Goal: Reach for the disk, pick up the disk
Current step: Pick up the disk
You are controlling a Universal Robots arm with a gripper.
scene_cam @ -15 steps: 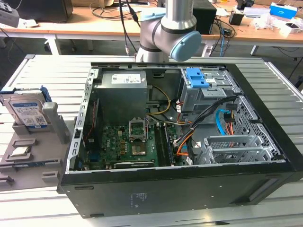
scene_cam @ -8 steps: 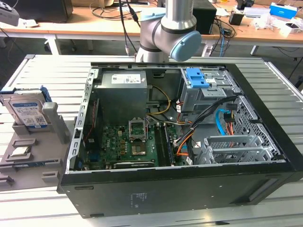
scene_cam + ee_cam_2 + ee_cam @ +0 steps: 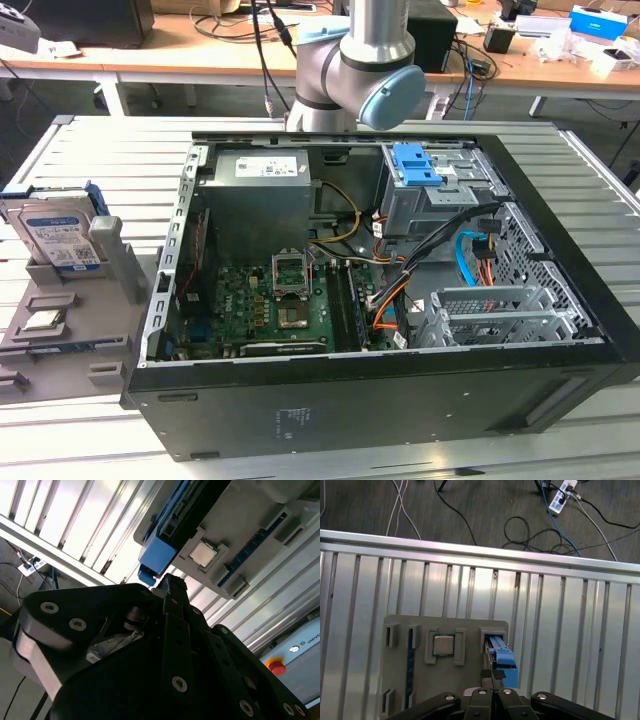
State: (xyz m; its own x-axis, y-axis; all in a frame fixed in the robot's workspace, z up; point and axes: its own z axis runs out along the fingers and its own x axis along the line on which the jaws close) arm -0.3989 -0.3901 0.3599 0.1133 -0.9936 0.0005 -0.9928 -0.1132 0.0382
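The disk (image 3: 60, 240), a silver-grey drive with a white-and-blue label and blue side rails, stands on edge in a slot of a grey holder (image 3: 70, 335) at the exterior view's left. In the first wrist view I see the disk (image 3: 500, 655) edge-on from above. My gripper (image 3: 492, 674) hangs above it, a little off its end, fingertips pressed together and holding nothing. In the second wrist view a black finger (image 3: 170, 587) points at the disk's blue rail (image 3: 157, 555).
A small square processor chip (image 3: 443, 645) lies in a pocket of the holder beside the disk. An open computer case (image 3: 400, 400) with a blue latch (image 3: 415, 165) on its drive cage covers the middle of the slatted metal table (image 3: 110, 160). Cables lie on the floor (image 3: 535, 525) past the table's edge.
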